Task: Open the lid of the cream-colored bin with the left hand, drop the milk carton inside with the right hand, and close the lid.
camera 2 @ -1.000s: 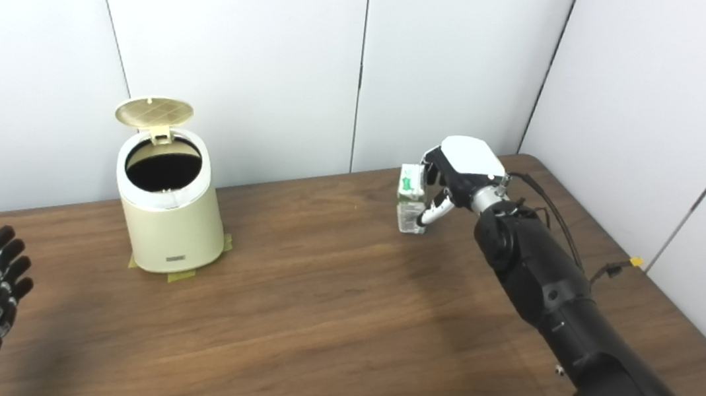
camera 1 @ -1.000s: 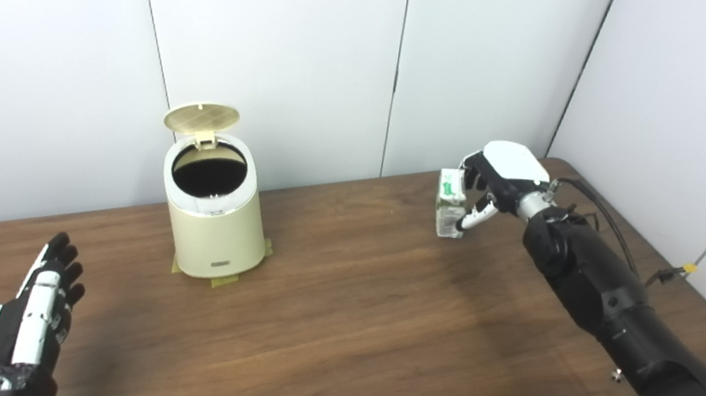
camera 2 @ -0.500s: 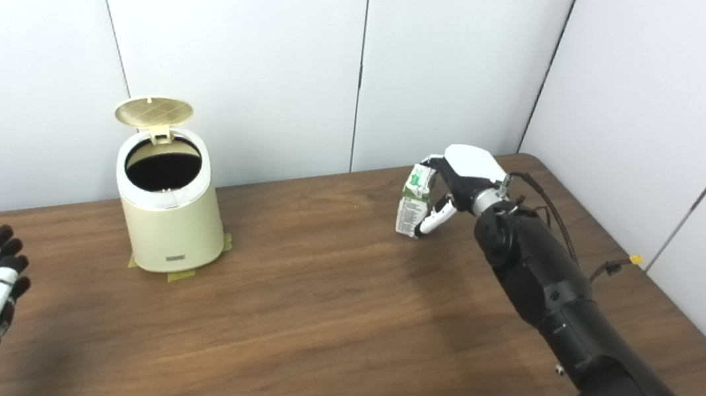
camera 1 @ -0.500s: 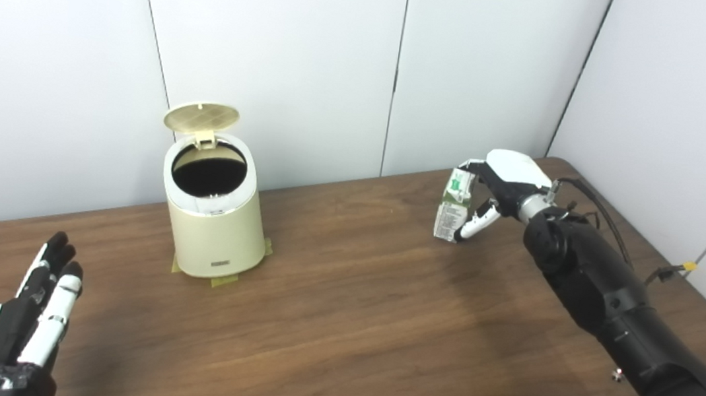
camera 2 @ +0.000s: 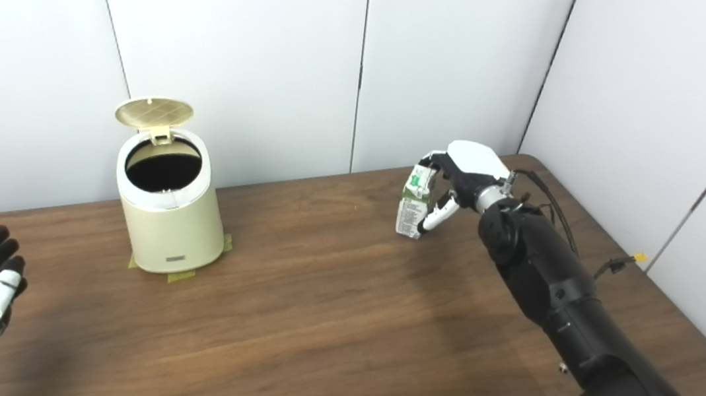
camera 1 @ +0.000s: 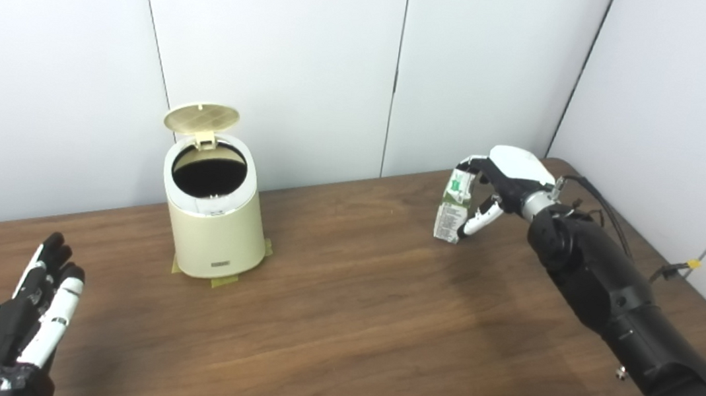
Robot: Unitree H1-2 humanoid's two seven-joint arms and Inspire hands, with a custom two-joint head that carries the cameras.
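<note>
The cream-colored bin (camera 1: 214, 229) stands at the back left of the table with its round lid (camera 1: 201, 118) flipped up and its dark inside showing. At the back right, my right hand (camera 1: 499, 188) is part open around the green and white milk carton (camera 1: 453, 207), which tilts a little and sits just above or on the wood. My left hand (camera 1: 26, 323) hovers open at the front left corner, palm inward, far from the bin.
Yellow tape tabs (camera 1: 224, 282) stick out under the bin's base. White wall panels close the back and the right side. A thin cable with a yellow tag (camera 1: 689, 266) runs off the table's right edge (camera 1: 705, 311).
The carton has tipped from upright to slightly tilted in my right hand's grip, and the hand has opened partway. My left hand has drifted slightly down toward the front edge.
</note>
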